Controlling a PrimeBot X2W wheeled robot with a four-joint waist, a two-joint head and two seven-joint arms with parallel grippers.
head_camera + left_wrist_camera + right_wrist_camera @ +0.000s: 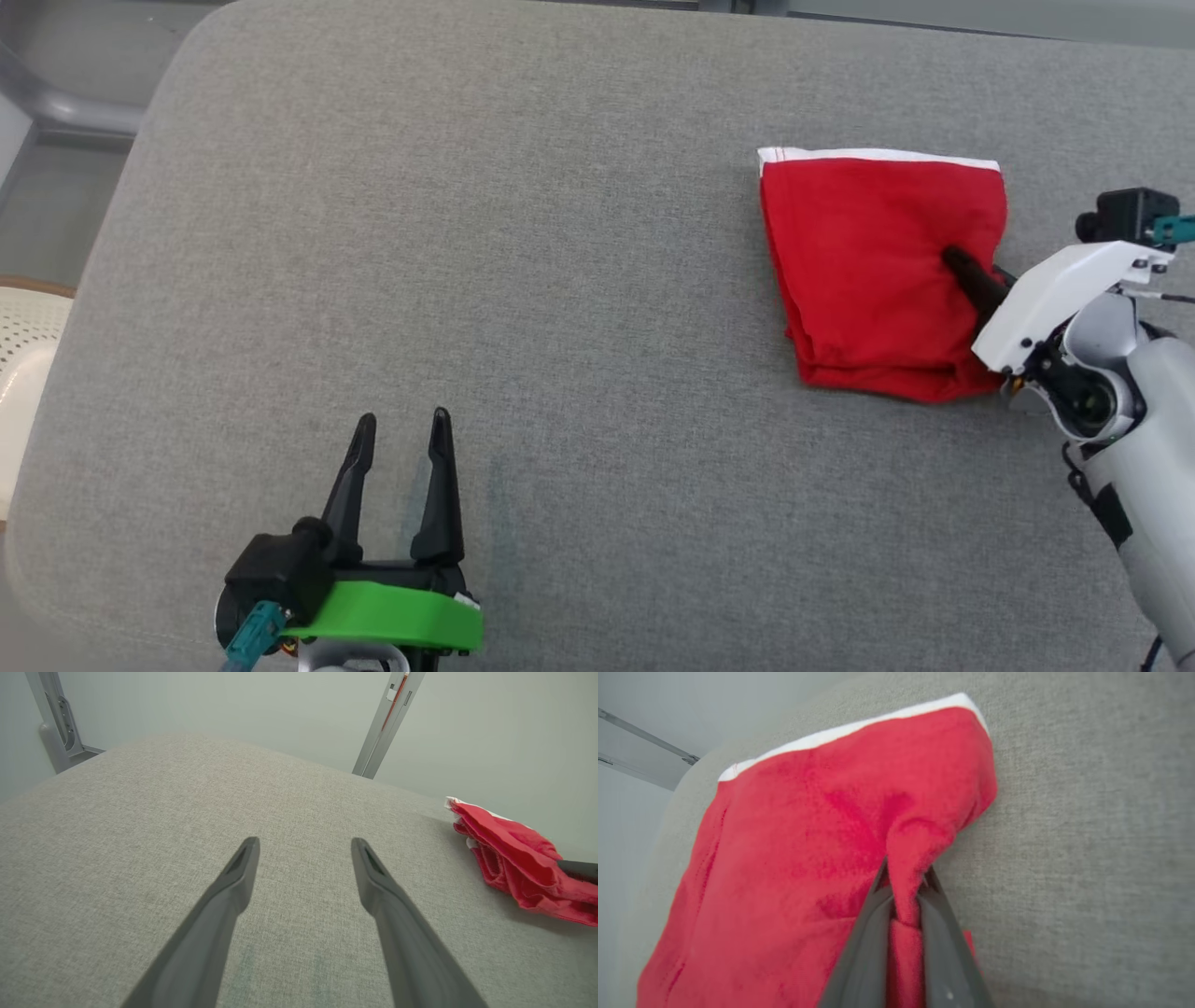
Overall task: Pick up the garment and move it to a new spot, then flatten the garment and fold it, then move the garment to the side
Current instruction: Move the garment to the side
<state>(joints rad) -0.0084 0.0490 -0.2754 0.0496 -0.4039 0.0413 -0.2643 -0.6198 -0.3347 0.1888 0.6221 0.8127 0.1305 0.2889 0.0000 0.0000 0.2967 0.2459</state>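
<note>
The right end effector [906,879] grasps a pinch of the red garment [868,252] at its right edge. The left end effector [403,420], released, hangs well apart over the tabletop [579,327].

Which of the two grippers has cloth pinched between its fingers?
The right gripper, shut on a fold of the red garment; the left gripper stands open.

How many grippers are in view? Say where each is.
2. The left gripper stands open over the gray surface, lower left in the head view; the right gripper pinches the red garment at right.
</note>
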